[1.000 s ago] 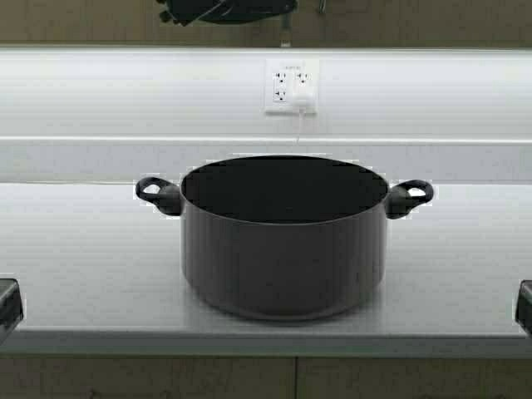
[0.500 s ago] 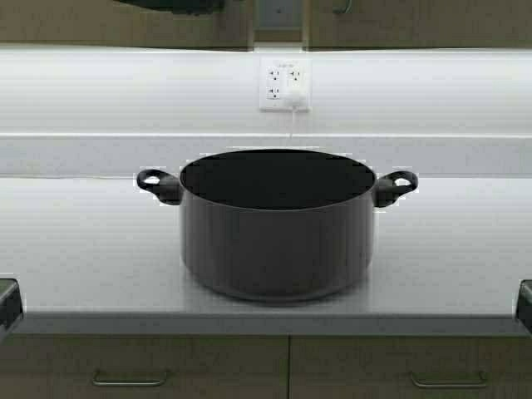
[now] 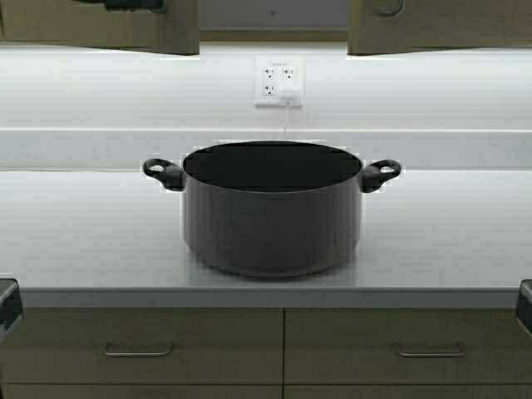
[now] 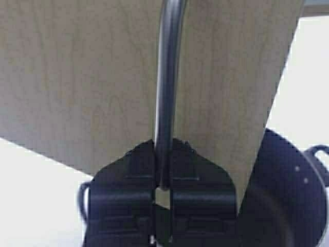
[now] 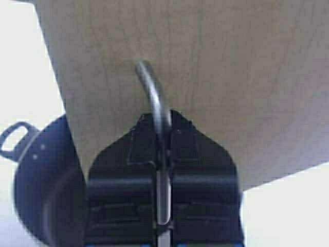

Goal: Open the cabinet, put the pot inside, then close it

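Note:
The pot [image 3: 273,216] stands upright in the middle of the white counter [image 3: 83,241], dark grey with two black loop handles. Above it the cabinet's two tan doors, left [image 3: 100,29] and right [image 3: 440,29], stand apart and its pale grey inside [image 3: 274,12] shows between them. My left gripper [image 4: 163,149] is shut on the left door's metal bar handle [image 4: 168,77]; it shows as a dark shape at the high view's top edge [image 3: 125,4]. My right gripper [image 5: 163,123] is shut on the right door's handle [image 5: 151,87]. The pot also shows below each door [image 4: 288,190] [image 5: 46,175].
A white wall outlet [image 3: 278,81] with a plugged cord sits on the backsplash behind the pot. Floor cabinets with horizontal drawer handles [image 3: 139,351] [image 3: 428,351] lie under the counter edge. Dark robot parts sit at both lower edges of the high view [image 3: 7,303] [image 3: 525,303].
The robot has backed away: the counter and pot look smaller and the drawers have come into view. The gap between the two doors has widened, both grippers holding the handles.

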Robot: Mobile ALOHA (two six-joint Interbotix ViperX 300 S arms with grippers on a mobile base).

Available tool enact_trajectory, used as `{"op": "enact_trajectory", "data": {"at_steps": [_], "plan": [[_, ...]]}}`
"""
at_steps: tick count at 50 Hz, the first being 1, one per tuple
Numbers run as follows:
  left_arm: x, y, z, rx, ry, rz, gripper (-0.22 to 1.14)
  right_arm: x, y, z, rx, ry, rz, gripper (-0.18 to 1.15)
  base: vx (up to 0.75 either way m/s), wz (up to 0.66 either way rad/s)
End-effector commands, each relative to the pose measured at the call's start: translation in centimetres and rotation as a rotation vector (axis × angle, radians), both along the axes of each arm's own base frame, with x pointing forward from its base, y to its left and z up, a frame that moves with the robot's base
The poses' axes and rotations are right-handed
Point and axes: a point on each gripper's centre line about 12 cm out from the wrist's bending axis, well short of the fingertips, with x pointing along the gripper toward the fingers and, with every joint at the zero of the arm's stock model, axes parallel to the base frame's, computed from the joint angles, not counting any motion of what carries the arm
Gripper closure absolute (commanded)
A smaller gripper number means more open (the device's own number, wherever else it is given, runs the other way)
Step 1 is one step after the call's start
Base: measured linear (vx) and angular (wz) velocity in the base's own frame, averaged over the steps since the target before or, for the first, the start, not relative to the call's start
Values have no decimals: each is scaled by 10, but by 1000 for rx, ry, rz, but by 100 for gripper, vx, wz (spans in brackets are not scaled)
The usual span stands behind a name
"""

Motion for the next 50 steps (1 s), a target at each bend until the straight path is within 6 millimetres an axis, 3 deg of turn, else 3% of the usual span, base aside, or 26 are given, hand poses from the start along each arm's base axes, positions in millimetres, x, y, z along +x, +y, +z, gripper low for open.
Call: {"op": "enact_trajectory", "data": {"at_steps": [1, 12, 16, 18, 21, 26, 28, 34, 43, 50], "plan": [[-8, 13, 17, -15, -47, 12, 90, -3, -11, 3, -12, -4, -11, 91, -10, 4], [-13, 24, 21, 0, -37, 15, 90, -7, -21, 0, -16, 15, -22, 91, -8, 5], [-12, 24, 22, -1, -38, 13, 89, -8, -24, -2, -4, 29, -29, 85, -8, 2], [-11, 23, 23, -1, -36, 10, 85, -9, -24, -4, 3, 48, -21, 75, -9, 3], [-11, 22, 23, -2, -34, 7, 73, -11, -24, -8, 16, 91, -3, 50, -8, 4], [-10, 22, 25, -3, -33, 3, 37, -14, -28, -8, 52, 146, 9, 1, -4, 2], [-11, 22, 25, -7, -32, 2, 22, -15, -32, -7, 69, 149, -4, -11, -1, 0], [-14, 22, 24, -15, -19, -10, -10, -28, -44, -4, 56, 128, -26, -5, 0, 0], [-23, 24, 23, -15, -5, -31, -10, -52, -54, 3, 19, 145, 7, -4, 0, 0], [-31, 21, 20, -30, 56, -86, -9, -66, -49, 7, 20, 229, 75, -4, 0, 0]]}}
